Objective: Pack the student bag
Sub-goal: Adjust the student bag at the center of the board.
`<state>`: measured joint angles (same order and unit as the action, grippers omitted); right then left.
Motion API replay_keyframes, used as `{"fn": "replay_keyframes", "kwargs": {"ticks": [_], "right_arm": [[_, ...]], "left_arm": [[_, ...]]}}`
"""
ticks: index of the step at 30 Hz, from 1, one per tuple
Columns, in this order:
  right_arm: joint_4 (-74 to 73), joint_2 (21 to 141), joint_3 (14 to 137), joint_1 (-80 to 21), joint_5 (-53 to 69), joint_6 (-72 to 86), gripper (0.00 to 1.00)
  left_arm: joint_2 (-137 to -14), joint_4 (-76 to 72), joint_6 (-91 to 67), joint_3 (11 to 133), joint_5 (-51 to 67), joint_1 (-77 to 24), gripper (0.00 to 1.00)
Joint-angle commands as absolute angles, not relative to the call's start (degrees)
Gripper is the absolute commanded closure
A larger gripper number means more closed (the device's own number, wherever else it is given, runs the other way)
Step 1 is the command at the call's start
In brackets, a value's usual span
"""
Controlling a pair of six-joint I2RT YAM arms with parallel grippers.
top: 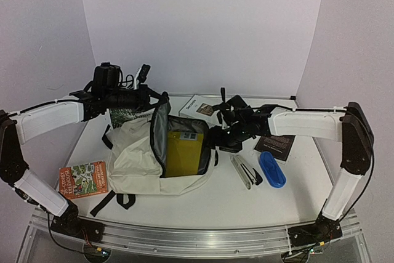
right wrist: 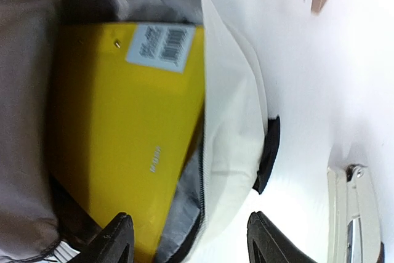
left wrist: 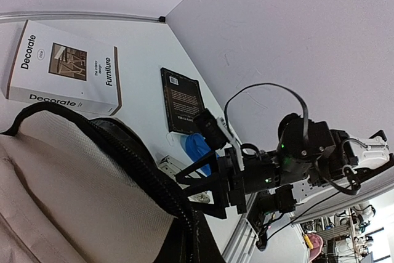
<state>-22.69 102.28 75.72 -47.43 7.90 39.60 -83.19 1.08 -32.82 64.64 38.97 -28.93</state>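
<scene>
1. We find the student bag (top: 138,158) lying flat on the table (top: 246,207) between the two arms. Its mouth is unzipped and faces the right arm, and the grey lining shows.
2. The bag's flap (top: 159,130) stands upright above the opening.
3. The left gripper (top: 149,98) sits at the top edge of that flap with its jaws closed tight, and it appears to pinch the flap's rim. Its own wrist view shows the fingertips.
4. The right gripper (right wrist: 191,241) hangs at the bag's mouth with its jaws wide and holding nothing. One fingertip is over the bag's inside, the other is over bare table outside, and the zip rim runs between them.
5. A yellow book (right wrist: 123,133) lies inside the bag, with a white barcode label at one corner.
6. Just right of the bag lies a white tool (top: 243,169). A blue case (top: 271,169) lies beyond it, farther from the bag, and a black booklet (top: 275,146) lies behind the case.
7. Behind the bag lies a white book (left wrist: 64,69) titled "Decorate Furniture". A leaf-patterned book (top: 123,117) shows partly behind the bag's left side.
8. Left of the bag, apart from it, lies a colourful book (top: 83,178).
</scene>
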Motion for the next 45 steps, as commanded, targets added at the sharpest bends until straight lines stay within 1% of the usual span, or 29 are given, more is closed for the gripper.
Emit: {"fn": "replay_keyframes", "kwargs": {"ticks": [1, 4, 7, 11, 12, 14, 17, 18, 26, 30, 37, 41, 43, 45], "right_arm": [[-21.06, 104.26, 73.89, -48.33, 11.26, 40.75, 0.38], [-17.83, 105.66, 72.82, -48.38, 14.6, 41.29, 0.42], [-15.57, 107.75, 72.9, -48.47, 17.7, 42.0, 0.5], [-15.19, 108.6, 73.4, -48.49, 17.93, 41.85, 0.61], [-15.2, 108.45, 73.52, -48.46, 17.94, 41.64, 0.66], [-15.29, 107.99, 73.93, -48.46, 18.43, 41.02, 0.8], [-15.47, 105.9, 74.15, -48.47, 17.9, 41.03, 0.97], [-15.91, 104.95, 74.28, -48.47, 17.34, 41.15, 0.99], [-23.95, 94.43, 76.11, -48.49, 8.87, 41.31, 1.0], [-26.24, 91.65, 74.61, -48.51, 6.18, 41.8, 1.0], [-27.61, 90.1, 68.07, -48.51, 5.51, 43.51, 1.0], [-27.6, 89.37, 64.57, -48.44, 2.11, 44.31, 1.0], [-27.36, 90.81, 63.76, -48.42, 1.37, 44.37, 0.98], [-26.37, 92.84, 63.8, -48.42, 1.32, 44.24, 0.94]], "left_arm": [[-79.56, -1.49, -31.82, 65.63, 38.28, -28.5, 1.0], [-79.27, -1.49, -31.79, 65.49, 38.06, -28.42, 1.0], [-78.86, -1.31, -31.82, 65.23, 37.88, -28.36, 1.0], [-78.06, -1.24, -32.0, 64.36, 37.41, -28.06, 1.0], [-77.86, -1.23, -32.11, 64.08, 37.26, -27.93, 1.0], [-77.41, -1.18, -32.34, 63.53, 36.88, -27.63, 1.0], [-77.0, -0.75, -33.12, 62.94, 35.97, -26.81, 1.0], [-76.88, -0.5, -33.33, 62.79, 35.59, -26.48, 1.0], [-76.27, 5.53, -34.7, 60.25, 31.56, -23.31, 1.0], [-74.75, 7.13, -35.57, 58.09, 31.02, -21.7, 1.0], [-74.56, 10.5, -35.92, 55.42, 32.92, -21.61, 1.0], [-74.73, 14.48, -35.42, 53.38, 30.76, -21.62, 1.0], [-75.25, 16.73, -35.42, 52.38, 28.76, -21.55, 1.0], [-76.55, 19.68, -35.55, 51.75, 25.89, -21.62, 1.0]]}}
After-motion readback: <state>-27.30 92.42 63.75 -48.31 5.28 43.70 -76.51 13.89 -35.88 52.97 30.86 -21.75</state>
